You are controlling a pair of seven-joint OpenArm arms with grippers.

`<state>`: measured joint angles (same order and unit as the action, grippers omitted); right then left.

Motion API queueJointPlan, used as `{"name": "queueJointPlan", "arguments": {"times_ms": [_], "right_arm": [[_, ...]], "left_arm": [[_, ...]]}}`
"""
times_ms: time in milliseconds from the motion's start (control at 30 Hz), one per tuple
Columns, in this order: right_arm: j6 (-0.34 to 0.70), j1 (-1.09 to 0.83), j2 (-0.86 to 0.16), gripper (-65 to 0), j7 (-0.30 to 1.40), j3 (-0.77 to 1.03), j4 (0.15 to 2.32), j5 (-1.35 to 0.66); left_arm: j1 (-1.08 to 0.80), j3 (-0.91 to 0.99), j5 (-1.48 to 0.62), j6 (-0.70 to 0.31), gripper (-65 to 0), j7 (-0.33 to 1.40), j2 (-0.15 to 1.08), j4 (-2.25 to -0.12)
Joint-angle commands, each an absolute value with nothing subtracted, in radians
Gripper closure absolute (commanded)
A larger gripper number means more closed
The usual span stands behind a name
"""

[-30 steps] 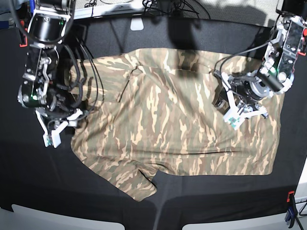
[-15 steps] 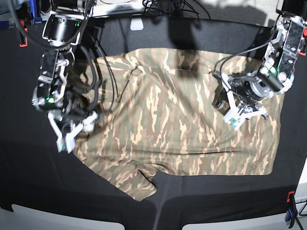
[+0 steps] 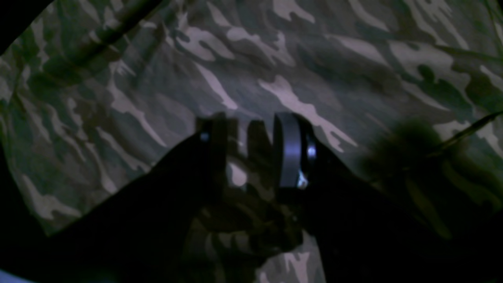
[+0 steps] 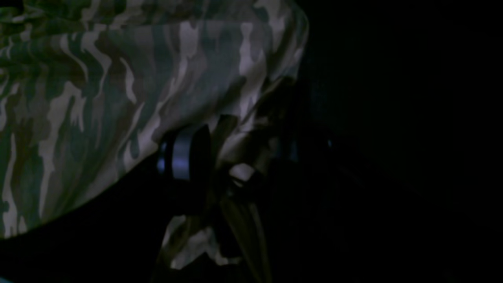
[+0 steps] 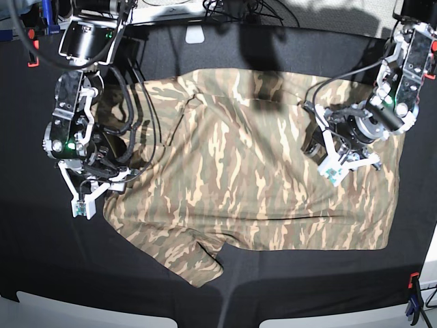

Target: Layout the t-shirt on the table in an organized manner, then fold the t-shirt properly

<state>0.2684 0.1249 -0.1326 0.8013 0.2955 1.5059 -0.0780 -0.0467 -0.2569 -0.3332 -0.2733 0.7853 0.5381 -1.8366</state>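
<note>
While the t-shirt (image 5: pixel 252 171) lay spread lengthwise left to right across the black bench (image 5: pixel 54 273), the right claw (image 5: pixel 95 186) hung open beside its left edge and the left claw (image 5: pixel 348 158) hung over cloth near its right end.

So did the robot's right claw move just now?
Yes. In the base view the right gripper swung inward over the t-shirt edge, then backed out toward the bare table. The left gripper stayed put.

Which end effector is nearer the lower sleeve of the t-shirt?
Right. The right end effector sits at the t-shirt's edge just above that sleeve; the left end effector is farther off, over the hem end.
</note>
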Motion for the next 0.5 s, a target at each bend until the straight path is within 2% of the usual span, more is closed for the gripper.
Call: {"name": "queueJointPlan", "arguments": {"times_ms": [0, 300, 367, 467], "right_arm": [[0.271, 0.147, -0.141, -35.1, 0.778, 0.295, 1.512, -0.081], [0.271, 0.151, -0.141, -34.3, 0.706, 0.295, 1.364, -0.081], [0.271, 0.153, -0.143, -28.4, 0.707, 0.295, 1.364, -0.078], [0.271, 0.153, -0.144, -15.0, 0.707, 0.300, 1.364, -0.050]], "left_arm": [[-0.033, -0.250, -0.335, -0.273, -18.3, 0.762, 0.549, -1.855], [-0.033, -0.250, -0.335, -0.273, -18.3, 0.762, 0.549, -1.855], [-0.033, -0.250, -0.335, -0.273, -18.3, 0.762, 0.549, -1.855], [-0.033, -0.250, -0.335, -0.273, -18.3, 0.762, 0.549, -1.855]]}}
